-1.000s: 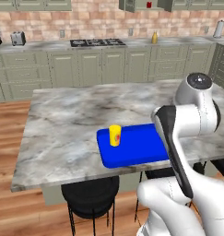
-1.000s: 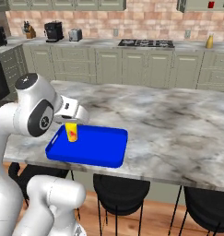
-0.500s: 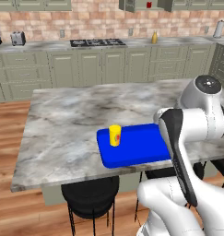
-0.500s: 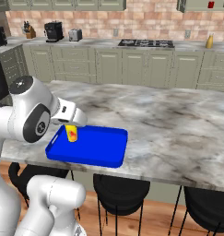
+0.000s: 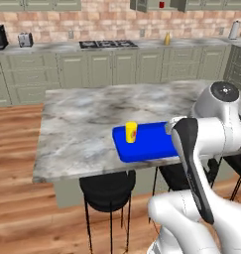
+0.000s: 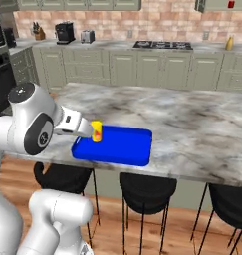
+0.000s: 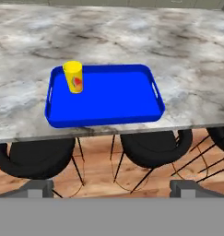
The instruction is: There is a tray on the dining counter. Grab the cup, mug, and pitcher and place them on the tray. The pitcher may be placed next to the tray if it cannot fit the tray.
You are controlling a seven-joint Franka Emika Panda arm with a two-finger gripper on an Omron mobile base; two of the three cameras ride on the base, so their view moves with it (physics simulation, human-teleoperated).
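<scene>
cup is parked upright in the tray corner on the table, my tool spread and empty, so swinging off carelessly could tip it

Black round stools stand on a wooden floor. Along the brick back wall runs a row of grey-green cabinets under a marbled top carrying a gas stove, a toaster and a black coffee maker.
</scene>
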